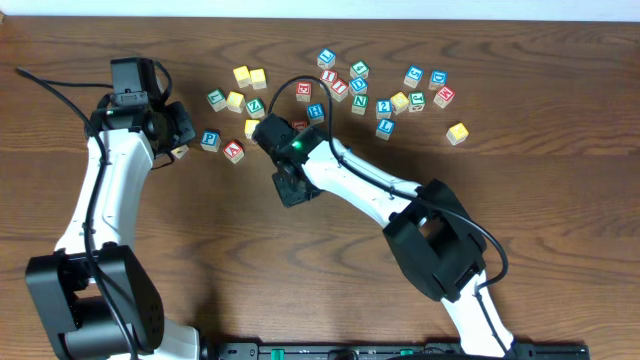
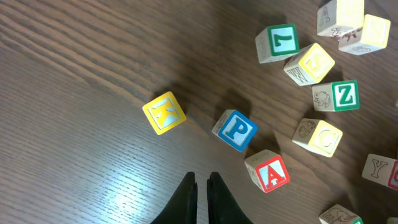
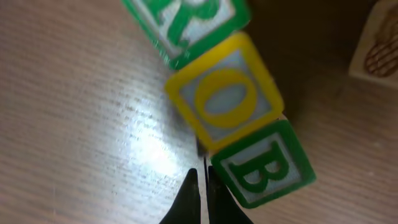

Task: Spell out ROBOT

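Looking down my right wrist cam, I've got the green R cube (image 3: 186, 25), the yellow O cube (image 3: 224, 99) and the green B cube (image 3: 261, 165) lined up in a slanted row on the counter (image 3: 74, 124). Each one is touching the next, letters face up. R is partly cut off by the top edge. My right fingers (image 3: 200, 183) are pinched together with nothing between them. The tips sit right by the corner where O meets B, but I can't tell if they actually touch the wood.

Funny thing: from overhead I can't pick that row out at all, because my right arm (image 1: 360, 180) covers the spot. The wrist cam is the only place you can read R-O-B. Overhead does give you the loose scatter of other cubes (image 1: 415, 77) toward the far side of the counter.

Left wrist cam is a different neighbourhood. My left fingers (image 2: 202, 186) are also pressed closed and empty, hanging over bare wood. Close by are a yellow cube (image 2: 164, 112), a blue P cube (image 2: 235, 129) and a red A cube (image 2: 268, 172), with a green Z cube (image 2: 339, 96) further right.
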